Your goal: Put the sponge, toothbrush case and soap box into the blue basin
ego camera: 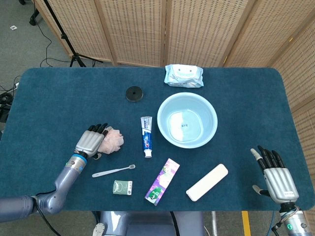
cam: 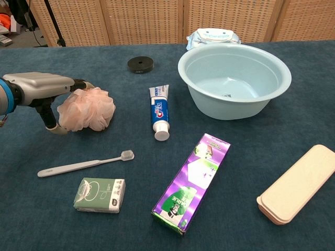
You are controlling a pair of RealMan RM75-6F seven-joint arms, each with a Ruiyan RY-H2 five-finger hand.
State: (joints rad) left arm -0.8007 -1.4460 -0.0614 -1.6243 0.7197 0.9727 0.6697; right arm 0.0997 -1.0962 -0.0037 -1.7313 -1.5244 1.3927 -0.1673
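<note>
Clutter lies on the blue counter between the left hand and the blue basin. A toothpaste tube sits just beyond the sponge on the basin side, cap pointing toward the robot; its label is blue and white with red lettering too small to read. Nearer the robot than the left hand lie a white toothbrush and a small green soap box with a white oval mark on top, its print unreadable. Further toward the right hand lies a purple carton with small white text that cannot be made out, then the cream toothbrush case, lying slantwise between the carton and the right hand. Beyond the left hand, toward the screen, sits a black round disc; a pale blue wipes pack lies behind the basin.

The pink mesh sponge rests on the counter against the left hand. In the chest view, fingers reach over the top of the sponge and the thumb sits low at its side; whether they have closed into a firm grip cannot be told. The right hand lies flat near the counter's edge, fingers spread, holding nothing.
</note>
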